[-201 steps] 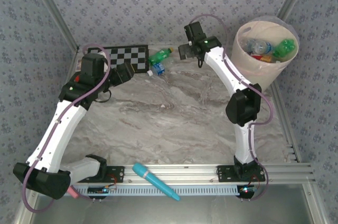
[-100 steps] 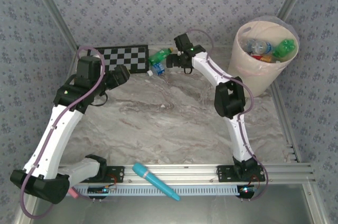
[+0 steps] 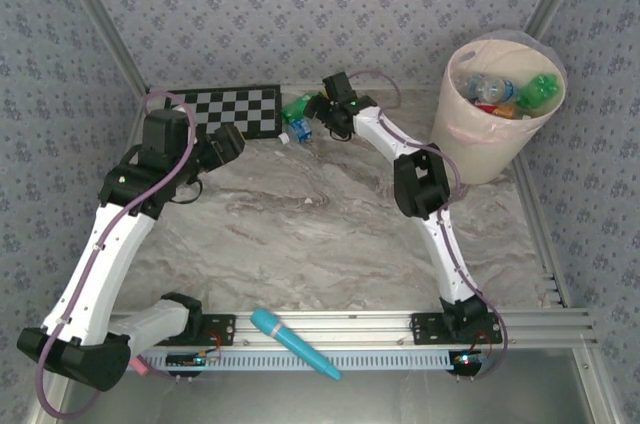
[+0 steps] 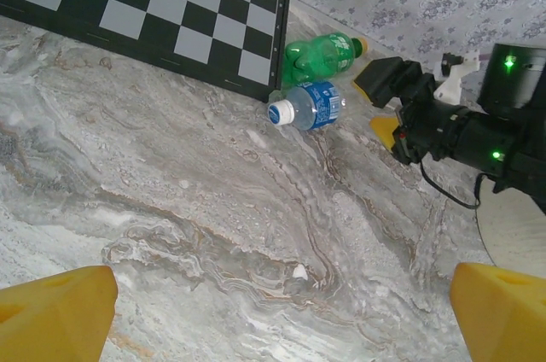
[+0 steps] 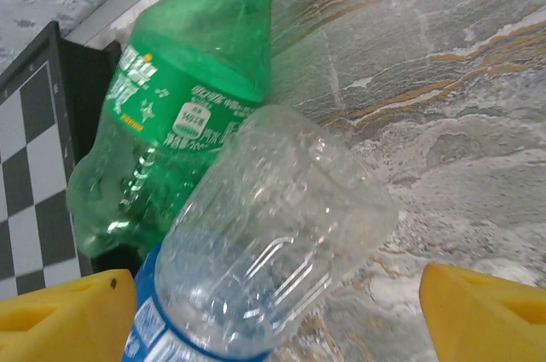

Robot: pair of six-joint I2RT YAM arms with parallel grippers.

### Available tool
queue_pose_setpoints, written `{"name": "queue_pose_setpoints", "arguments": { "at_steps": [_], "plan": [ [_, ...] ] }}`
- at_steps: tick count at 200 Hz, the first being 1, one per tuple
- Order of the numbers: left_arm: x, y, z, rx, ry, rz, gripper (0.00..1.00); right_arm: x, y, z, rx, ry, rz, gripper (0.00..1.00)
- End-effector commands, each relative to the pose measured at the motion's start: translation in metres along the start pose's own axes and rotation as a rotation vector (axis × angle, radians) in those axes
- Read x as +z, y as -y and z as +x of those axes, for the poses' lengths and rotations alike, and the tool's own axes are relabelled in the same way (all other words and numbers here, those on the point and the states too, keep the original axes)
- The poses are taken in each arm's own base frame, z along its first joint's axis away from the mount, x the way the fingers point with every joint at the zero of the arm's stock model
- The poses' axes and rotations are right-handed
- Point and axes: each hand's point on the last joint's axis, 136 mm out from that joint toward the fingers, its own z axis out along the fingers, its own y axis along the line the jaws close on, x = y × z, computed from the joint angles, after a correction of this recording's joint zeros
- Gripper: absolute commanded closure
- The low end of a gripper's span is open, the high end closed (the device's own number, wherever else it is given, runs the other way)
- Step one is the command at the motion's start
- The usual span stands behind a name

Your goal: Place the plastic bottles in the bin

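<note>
- The left gripper (image 4: 273,315) hangs over the grey marble table (image 4: 171,208), jaws spread wide.
- A black-and-grey chessboard (image 4: 153,12) lies at the back.
- Beside its corner lie, touching, a green bottle (image 5: 183,114) with a yellowish cap and a clear bottle (image 5: 273,242) with a ribbed base and blue label; the left wrist view adds its blue-and-white cap.
- The right gripper (image 5: 273,315) straddles the clear bottle, jaws open, not gripping.
- From above, the round beige bin (image 3: 480,144) holds more bottles (image 3: 505,92).

Black-and-grey checkerboard (image 3: 245,109) flat at far edge, teal microphone (image 3: 293,342) lying across near metal rail (image 3: 380,323), grey marbled tabletop (image 3: 300,234)
</note>
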Motion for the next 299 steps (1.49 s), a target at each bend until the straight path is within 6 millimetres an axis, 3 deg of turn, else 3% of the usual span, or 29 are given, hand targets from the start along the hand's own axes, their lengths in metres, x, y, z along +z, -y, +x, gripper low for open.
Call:
{"name": "queue_pose_setpoints", "arguments": {
  "at_steps": [1,45,80,104,190,216,264,299],
  "plan": [
    [-0.006,0.000,0.002,0.006,-0.005,0.016,0.00,0.012,-0.009,-0.008,0.123,0.037,-0.044,0.12],
    [-0.008,-0.002,0.004,0.011,-0.009,0.011,0.00,0.029,-0.002,-0.006,0.178,0.035,-0.033,0.12],
    [-0.007,-0.004,0.007,0.006,-0.014,0.014,0.00,0.044,0.016,0.016,0.174,-0.044,0.024,0.14],
    [-0.006,-0.004,0.007,0.003,-0.014,0.018,0.00,0.042,0.025,0.029,0.126,-0.093,0.067,0.18],
    [0.000,-0.002,0.009,-0.006,-0.020,0.039,0.00,-0.002,0.045,0.038,-0.078,-0.166,0.178,0.27],
    [0.000,-0.002,0.010,-0.006,-0.024,0.042,0.00,-0.009,0.047,0.043,-0.110,-0.191,0.185,0.39],
    [-0.001,-0.002,0.009,-0.005,-0.017,0.048,0.00,-0.040,0.028,0.029,-0.190,-0.138,0.147,0.49],
    [0.000,-0.001,0.009,-0.006,-0.016,0.061,0.00,-0.074,0.010,0.020,-0.187,-0.100,0.090,0.47]
  ]
}}
